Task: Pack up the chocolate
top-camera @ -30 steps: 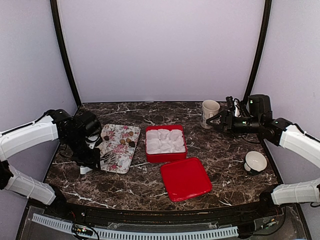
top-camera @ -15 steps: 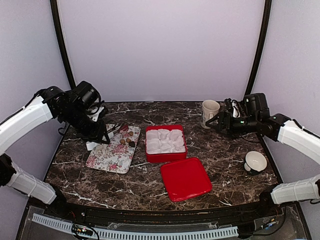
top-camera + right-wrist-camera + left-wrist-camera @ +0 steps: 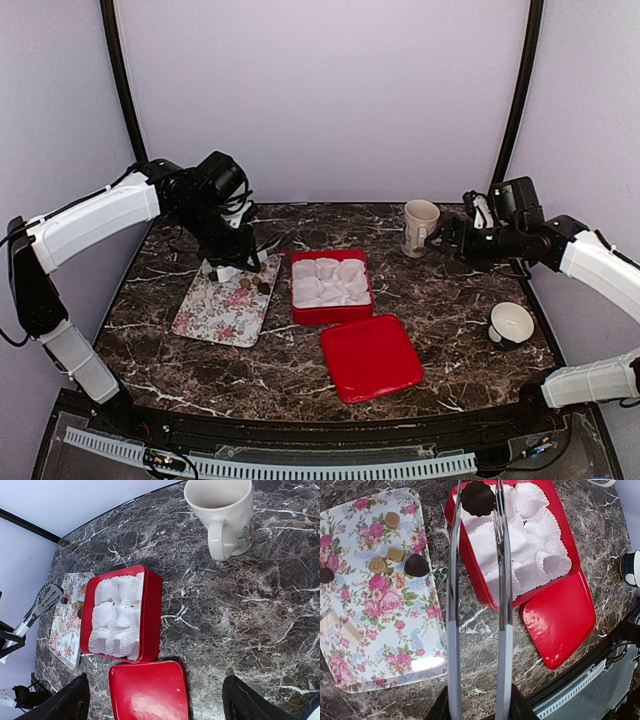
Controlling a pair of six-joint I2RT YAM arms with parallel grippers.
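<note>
My left gripper (image 3: 232,262) (image 3: 477,707) is shut on metal tongs (image 3: 453,605). The tong tips pinch one dark chocolate (image 3: 477,499) above the far-left corner of the open red box (image 3: 451,515) (image 3: 331,313), which is lined with white paper cups (image 3: 530,545). More chocolates (image 3: 252,283), two dark ones (image 3: 416,565) and tan ones (image 3: 378,565), lie on the floral tray (image 3: 222,318) (image 3: 385,645). My right gripper (image 3: 445,240) (image 3: 160,705) is open and empty, held above the table right of the box (image 3: 152,615).
The red lid (image 3: 370,357) (image 3: 150,695) lies in front of the box. A cream mug (image 3: 420,226) (image 3: 220,505) stands at the back right. A small white cup (image 3: 511,323) sits near the right edge. The tongs also show in the right wrist view (image 3: 37,607).
My left arm has swung from the tray's near-left side up and to the right, carrying the tongs to the box's edge. The right arm has barely moved.
</note>
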